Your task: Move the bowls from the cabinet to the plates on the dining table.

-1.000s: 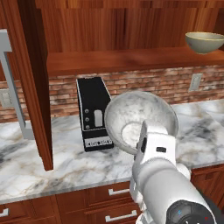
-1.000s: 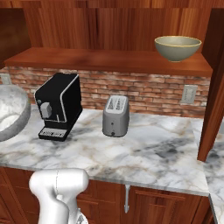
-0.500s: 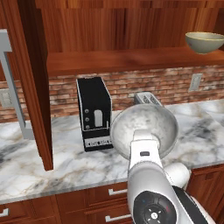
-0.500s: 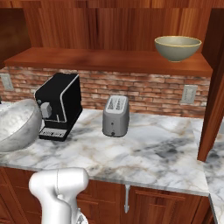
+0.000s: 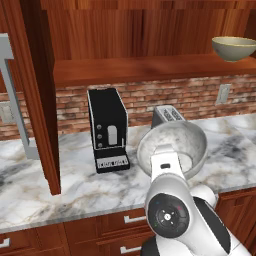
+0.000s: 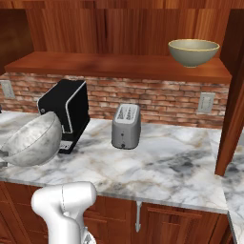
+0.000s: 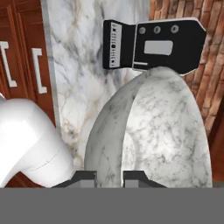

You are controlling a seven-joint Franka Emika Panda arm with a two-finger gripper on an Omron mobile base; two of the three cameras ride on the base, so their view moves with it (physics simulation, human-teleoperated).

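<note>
My gripper (image 7: 109,177) is shut on the rim of the pale grey-white speckled bowl (image 7: 148,131), which it holds tilted above the marble counter. That bowl (image 5: 172,145) hangs in front of the toaster, just past my white arm; from the other side the same bowl (image 6: 34,140) sits low at the left. The tan-beige bowl (image 5: 234,47) stands upright on the cabinet shelf (image 5: 140,70) at the far right, also seen as the tan bowl (image 6: 193,51). The plates and the dining table are out of view.
A black coffee machine (image 5: 107,130) and a silver toaster (image 6: 126,126) stand on the marble counter (image 6: 176,167) against the brick wall. An open cabinet door (image 5: 42,100) with a silver bar handle (image 5: 12,100) juts out at the left. Drawers (image 5: 100,230) run below.
The arm has carried the speckled bowl to the right and a little lower, away from the coffee machine and over the counter's front. The tan bowl has not moved.
</note>
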